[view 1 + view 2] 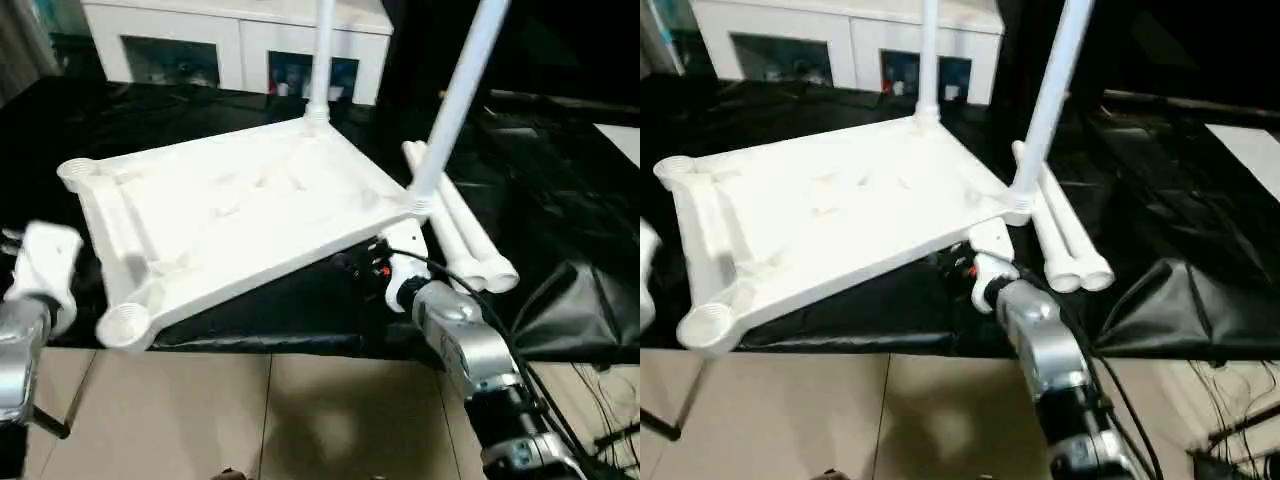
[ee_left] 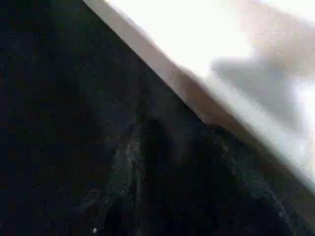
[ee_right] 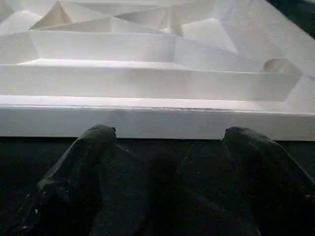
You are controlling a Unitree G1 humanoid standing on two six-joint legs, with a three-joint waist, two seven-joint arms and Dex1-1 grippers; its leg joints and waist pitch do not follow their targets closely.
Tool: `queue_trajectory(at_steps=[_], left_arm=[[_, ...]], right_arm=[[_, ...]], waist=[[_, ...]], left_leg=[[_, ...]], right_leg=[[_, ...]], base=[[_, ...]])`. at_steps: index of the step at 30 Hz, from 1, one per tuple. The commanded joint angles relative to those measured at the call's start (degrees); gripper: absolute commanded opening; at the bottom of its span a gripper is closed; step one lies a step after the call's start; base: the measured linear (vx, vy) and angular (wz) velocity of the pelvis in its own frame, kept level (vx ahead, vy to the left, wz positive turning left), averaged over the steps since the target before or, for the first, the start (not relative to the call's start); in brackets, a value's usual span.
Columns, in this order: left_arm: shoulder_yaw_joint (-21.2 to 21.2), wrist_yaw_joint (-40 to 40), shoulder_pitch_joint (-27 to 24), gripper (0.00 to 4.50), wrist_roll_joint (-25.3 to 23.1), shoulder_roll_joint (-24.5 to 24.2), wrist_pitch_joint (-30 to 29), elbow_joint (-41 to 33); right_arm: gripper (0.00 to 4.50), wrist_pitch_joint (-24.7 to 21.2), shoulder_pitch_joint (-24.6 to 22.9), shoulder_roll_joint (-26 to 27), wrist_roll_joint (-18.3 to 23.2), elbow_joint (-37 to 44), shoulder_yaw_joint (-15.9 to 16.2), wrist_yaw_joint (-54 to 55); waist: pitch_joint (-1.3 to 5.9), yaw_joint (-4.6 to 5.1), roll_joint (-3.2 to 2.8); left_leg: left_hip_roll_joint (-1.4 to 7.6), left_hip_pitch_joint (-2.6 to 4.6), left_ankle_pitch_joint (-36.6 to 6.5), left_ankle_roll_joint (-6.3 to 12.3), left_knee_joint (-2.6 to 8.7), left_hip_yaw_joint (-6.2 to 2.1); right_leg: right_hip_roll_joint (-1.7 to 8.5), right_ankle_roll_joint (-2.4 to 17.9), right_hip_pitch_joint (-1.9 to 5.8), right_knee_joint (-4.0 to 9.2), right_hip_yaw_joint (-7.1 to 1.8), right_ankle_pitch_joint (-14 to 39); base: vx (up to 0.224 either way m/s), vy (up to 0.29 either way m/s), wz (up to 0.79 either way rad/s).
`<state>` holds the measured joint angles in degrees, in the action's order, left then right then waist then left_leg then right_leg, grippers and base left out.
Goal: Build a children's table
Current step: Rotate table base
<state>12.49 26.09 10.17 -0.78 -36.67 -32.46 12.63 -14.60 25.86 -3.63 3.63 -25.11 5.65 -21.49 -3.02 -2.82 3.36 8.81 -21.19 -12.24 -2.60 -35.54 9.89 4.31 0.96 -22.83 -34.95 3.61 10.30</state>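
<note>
The large white plastic rectangular table top [image 1: 250, 215] lies upside down on the black sheet-covered work surface [image 1: 560, 230], its ribbed underside facing up and its near edge tilted. Two long white tapered tube legs stand in the far round corner sockets: one leg [image 1: 322, 60] at the back corner, another leg [image 1: 455, 105] rising from the corner just above the right gripper [image 3: 165, 140]. Two loose white tube legs [image 1: 465, 235] lie side by side on the black sheet, just beyond and to the outside of that gripper. The right gripper sits at the table top's near edge, below the rim; its two black fingers [image 3: 83, 162] stand wide apart, clasping nothing, their tips just short of the white rim. The left arm's white wrist casing [image 1: 45, 265] hangs beside the top's left end, near an empty corner socket [image 1: 125, 322]. The left gripper grips nothing. A white glass-door cabinet [image 1: 240, 45] stands far beyond both hands.
</note>
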Motion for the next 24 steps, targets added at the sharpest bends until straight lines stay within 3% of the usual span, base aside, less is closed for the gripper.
queue_trajectory(at_steps=[1, 2, 6, 11, 12, 13, 14, 16, 18, 21, 24], left_arm=[[-4.8, 7.4, -0.7, 2.03, 0.6, -1.9, -1.8, -0.1], [-4.8, 7.4, -0.7, 2.03, 0.6, -1.9, -1.8, -0.1], [-5.9, 12.0, -0.8, 2.03, 3.3, -3.6, -4.1, -3.9], [-8.6, 21.6, -2.7, 2.03, 7.9, -7.0, -3.7, -11.5], [-9.2, 24.2, -3.6, 2.03, 10.0, -7.5, -3.9, -14.2], [-9.6, 26.0, -4.0, 2.03, 11.3, -7.9, -4.3, -15.8], [-10.3, 28.1, -4.7, 2.03, 12.7, -8.0, -3.8, -17.5], [-10.7, 29.2, -5.1, 2.03, 13.5, -7.9, -3.5, -18.3], [-11.3, 29.9, -5.3, 2.03, 13.7, -7.8, -2.9, -18.8], [-15.2, 30.9, -4.9, 2.03, 13.1, -5.2, -2.4, -20.0], [-17.5, 30.6, -3.7, 2.03, 12.5, -3.1, -2.0, -19.3]], right_arm=[[3.86, 2.6, 2.9, -0.9, -0.6, -6.1, 0.0, -0.6], [3.86, 2.6, 2.9, -0.9, -0.6, -6.1, 0.0, -0.6], [3.86, 7.0, 8.7, -0.2, -0.5, -17.6, -1.5, -0.9], [3.86, 10.9, 14.3, 1.4, -0.8, -28.3, -2.1, -2.3], [3.86, 11.6, 15.4, 2.2, -1.2, -29.8, -1.4, -3.2], [3.86, 12.5, 16.2, 2.7, -1.4, -31.3, -1.0, -4.0], [3.86, 13.2, 16.9, 3.4, -1.5, -32.1, -0.4, -5.2], [3.86, 13.6, 17.3, 3.8, -1.5, -32.6, 0.0, -6.0], [3.86, 14.0, 17.6, 4.2, -1.4, -32.8, 0.3, -7.0], [3.86, 17.1, 18.5, 5.8, -1.4, -35.0, 1.7, -12.1], [3.86, 18.8, 18.9, 6.4, -1.4, -36.6, 1.6, -14.4]], waist=[[3.30, 0.20, -2.13], [3.14, 0.35, -1.86], [3.18, 0.14, -2.26], [3.05, 0.14, -2.17], [3.04, 0.12, -1.34], [3.03, 0.13, -1.58], [2.92, 0.26, -1.30], [2.87, 0.26, -1.56], [2.82, 0.59, -1.25], [2.73, 0.96, -1.11], [2.91, 1.22, -1.14]], left_leg=[[4.12, 1.35, -11.7, -1.37, 5.83, -1.69], [4.09, 1.21, -12.9, -1.39, 5.93, -1.61], [4.38, 1.51, -13.5, -2.05, 5.77, -1.42], [4.45, 1.39, -13.9, -2.11, 5.96, -1.43], [4.61, 1.27, -14.1, -1.91, 5.98, -1.46], [4.67, 1.19, -14.1, -1.91, 6.02, -1.56], [4.71, 1.37, -14.0, -1.87, 6.05, -1.32], [4.64, 1.34, -13.8, -2.09, 6.07, -1.25], [4.59, 1.25, -14.3, -2.27, 6.14, -1.29], [4.73, 1.07, -15.0, -2.08, 6.05, -1.39], [4.76, 0.91, -13.6, -2.05, 5.99, -1.42]], right_leg=[[4.46, 11.6, 1.53, 3.07, -3.35, 7.0], [4.47, 12.1, 1.70, 3.23, -3.36, 8.8], [4.72, 13.7, 1.65, 3.11, -3.43, 9.3], [4.51, 14.1, 1.76, 3.02, -3.32, 9.9], [4.82, 14.1, 1.86, 3.00, -3.35, 10.8], [4.91, 14.3, 1.93, 2.95, -3.36, 11.2], [4.73, 14.3, 1.63, 3.17, -3.35, 11.4], [4.58, 14.1, 1.65, 3.00, -3.36, 11.0], [4.55, 13.7, 1.75, 2.99, -3.38, 11.4], [4.86, 13.4, 1.81, 3.19, -3.52, 13.6], [4.76, 13.7, 2.03, 2.99, -3.47, 12.2]], base=[[0.000, 0.000, 0.00], [0.000, 0.000, 0.00], [0.000, 0.000, 0.00], [0.000, 0.000, 0.00], [0.000, 0.000, 0.00], [0.000, 0.000, 0.00], [0.000, 0.000, 0.00], [0.000, 0.000, 0.00], [0.000, 0.000, 0.00], [0.000, 0.000, 0.00], [0.000, 0.000, 0.00]])
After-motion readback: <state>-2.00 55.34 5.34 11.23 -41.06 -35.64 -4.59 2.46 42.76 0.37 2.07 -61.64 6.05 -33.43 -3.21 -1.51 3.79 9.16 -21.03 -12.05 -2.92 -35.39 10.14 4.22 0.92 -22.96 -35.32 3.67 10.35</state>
